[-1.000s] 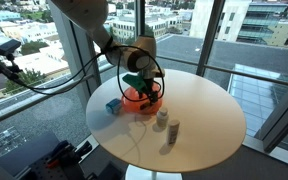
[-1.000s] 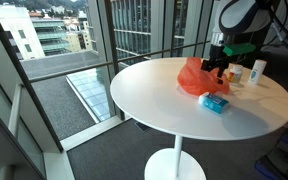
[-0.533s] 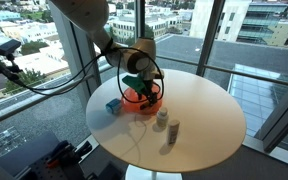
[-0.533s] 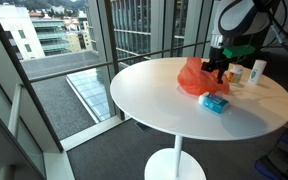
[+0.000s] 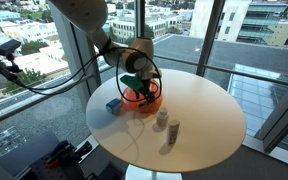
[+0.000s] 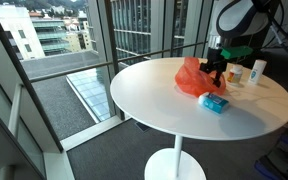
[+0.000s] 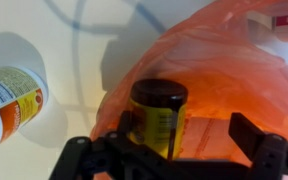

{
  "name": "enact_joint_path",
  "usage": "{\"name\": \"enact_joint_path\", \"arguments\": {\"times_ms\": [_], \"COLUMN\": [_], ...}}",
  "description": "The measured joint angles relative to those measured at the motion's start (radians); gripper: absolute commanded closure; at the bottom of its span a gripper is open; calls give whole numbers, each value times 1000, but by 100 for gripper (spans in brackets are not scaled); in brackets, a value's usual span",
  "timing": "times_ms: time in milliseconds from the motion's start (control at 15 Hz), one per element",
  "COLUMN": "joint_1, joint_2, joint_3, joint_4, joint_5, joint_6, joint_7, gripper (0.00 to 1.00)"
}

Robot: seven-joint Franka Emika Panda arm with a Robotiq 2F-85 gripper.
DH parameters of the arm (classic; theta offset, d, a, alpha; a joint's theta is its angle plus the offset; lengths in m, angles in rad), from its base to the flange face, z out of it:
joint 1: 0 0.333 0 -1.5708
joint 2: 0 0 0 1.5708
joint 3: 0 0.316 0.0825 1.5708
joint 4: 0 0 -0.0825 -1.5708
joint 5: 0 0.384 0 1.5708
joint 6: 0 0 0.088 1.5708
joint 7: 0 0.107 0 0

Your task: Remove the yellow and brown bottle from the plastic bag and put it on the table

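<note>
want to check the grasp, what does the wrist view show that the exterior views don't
Only the wrist view shows the dark-capped yellow and brown bottle sitting inside the bag, with the open gripper on either side of it. Only the exterior views show the whole round table and the blue box near the bag. Both show the orange plastic bag and a white bottle on the table beside it.

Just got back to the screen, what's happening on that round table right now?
The robot arm holds its hand low over the orange plastic bag on the round table. In the wrist view, the yellow bottle with the brown cap sits inside the bag between the open fingers, not yet gripped or lifted. Two other bottles and a blue box sit on the table outside the bag.
</note>
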Motion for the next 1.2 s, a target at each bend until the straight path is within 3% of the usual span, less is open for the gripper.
{"name": "enact_joint_path", "arguments": {"times_ms": [133,200,533,1200], "joint_1": [2,2,2,1], "joint_2": [0,0,0,-12], "joint_3": [3,4,5,12], "joint_4": [0,0,0,1], "joint_5": [0,0,0,23], "joint_6": [0,0,0,0], "joint_7": [0,0,0,-17], "gripper": [18,36,71,72]}}
